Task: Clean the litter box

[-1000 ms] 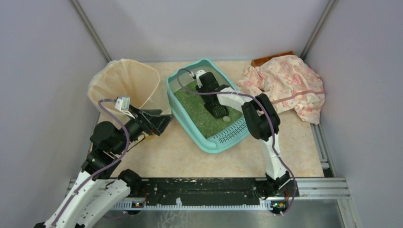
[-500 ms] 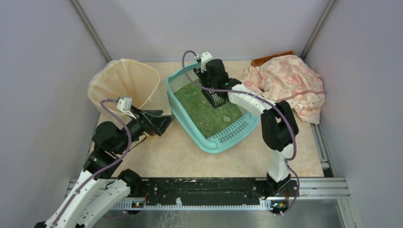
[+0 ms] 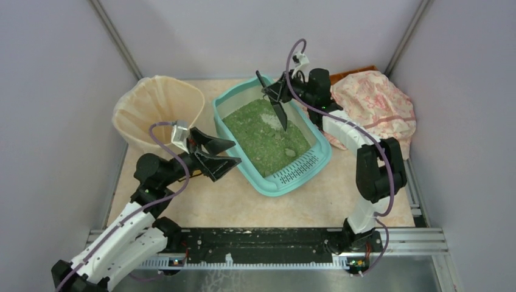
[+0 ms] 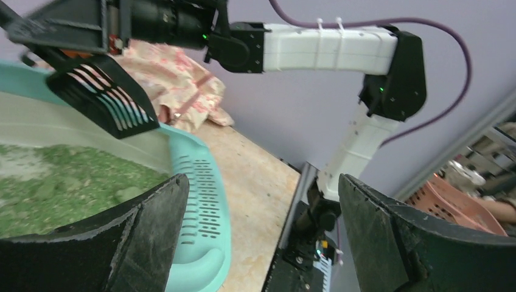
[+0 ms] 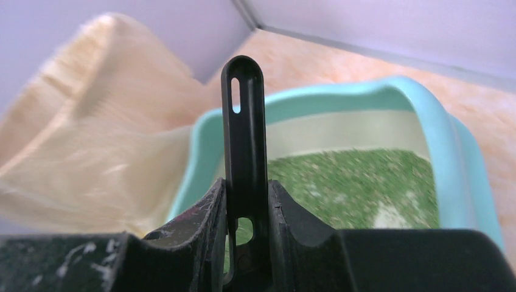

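The teal litter box (image 3: 302, 172) sits mid-table with green granules (image 3: 258, 137) and a pale clump (image 3: 289, 151) near its slotted grate. My right gripper (image 3: 277, 94) is shut on the handle of a black slotted scoop (image 3: 280, 114) and holds it tilted above the box's far end, clear of the granules. In the right wrist view the handle (image 5: 243, 121) stands upright between my fingers (image 5: 201, 219), with the box (image 5: 450, 158) beyond. My left gripper (image 3: 222, 155) is open and empty beside the box's left wall. The left wrist view shows the scoop (image 4: 100, 94) and the grate (image 4: 201, 201).
A beige bag-lined bin (image 3: 159, 109) stands left of the box, close behind my left gripper. A pink floral cloth (image 3: 377, 109) lies heaped at the back right, over a brown object (image 3: 350, 73). Grey walls enclose the table on three sides.
My right gripper has lifted the scoop out of the granules almost straight up, tilting it. My left gripper has moved right, toward the box's left wall.
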`<state>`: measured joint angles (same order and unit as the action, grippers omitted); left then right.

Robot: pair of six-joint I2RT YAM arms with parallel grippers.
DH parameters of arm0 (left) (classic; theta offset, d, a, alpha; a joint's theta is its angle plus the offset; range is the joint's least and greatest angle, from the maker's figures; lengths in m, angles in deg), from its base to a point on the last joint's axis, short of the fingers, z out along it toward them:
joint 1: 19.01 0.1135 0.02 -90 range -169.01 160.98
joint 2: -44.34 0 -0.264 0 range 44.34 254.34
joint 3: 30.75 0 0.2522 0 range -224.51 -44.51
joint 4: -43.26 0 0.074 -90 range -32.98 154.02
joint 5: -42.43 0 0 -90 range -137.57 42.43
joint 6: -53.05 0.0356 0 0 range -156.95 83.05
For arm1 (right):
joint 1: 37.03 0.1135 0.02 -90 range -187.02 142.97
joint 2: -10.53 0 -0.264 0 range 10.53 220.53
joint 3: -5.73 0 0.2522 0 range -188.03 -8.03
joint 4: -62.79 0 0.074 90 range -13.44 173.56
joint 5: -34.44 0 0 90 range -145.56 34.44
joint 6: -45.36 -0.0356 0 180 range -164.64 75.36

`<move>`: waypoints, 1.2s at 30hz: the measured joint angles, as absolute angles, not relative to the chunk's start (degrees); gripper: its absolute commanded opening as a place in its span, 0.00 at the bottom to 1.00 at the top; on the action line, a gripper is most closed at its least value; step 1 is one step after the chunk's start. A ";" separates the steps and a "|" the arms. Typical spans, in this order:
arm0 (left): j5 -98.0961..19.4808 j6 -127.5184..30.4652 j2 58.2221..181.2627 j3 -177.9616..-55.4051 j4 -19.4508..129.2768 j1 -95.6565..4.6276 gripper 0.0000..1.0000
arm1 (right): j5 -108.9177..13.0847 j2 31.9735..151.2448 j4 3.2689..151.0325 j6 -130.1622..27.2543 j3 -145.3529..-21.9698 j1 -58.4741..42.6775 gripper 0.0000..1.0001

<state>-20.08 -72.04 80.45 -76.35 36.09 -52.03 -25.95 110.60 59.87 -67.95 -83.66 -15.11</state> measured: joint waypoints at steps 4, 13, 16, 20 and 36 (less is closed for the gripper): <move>-14.51 -75.19 85.39 -75.78 26.10 -52.03 0.98 | -17.69 109.46 50.49 -75.01 -83.47 -16.51 0.00; -12.11 -81.90 91.89 -69.05 1.80 -52.03 0.95 | -7.79 112.52 15.08 -104.69 -81.46 -19.14 0.00; -12.22 -81.94 93.28 -68.92 -2.27 -52.03 0.95 | -7.20 114.03 3.28 -115.07 -81.46 -19.59 0.00; -12.50 -82.09 96.17 -68.96 -7.01 -52.03 0.94 | -7.24 114.01 -6.91 -123.90 -81.46 -19.68 0.00; -17.85 -90.84 115.75 -71.76 -29.35 -52.75 0.96 | -7.46 108.79 -12.39 -134.88 -87.79 -15.35 0.00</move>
<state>-17.85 -90.84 115.75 -71.76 -29.35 -52.75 -7.46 108.79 -12.39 -134.88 -87.79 -15.35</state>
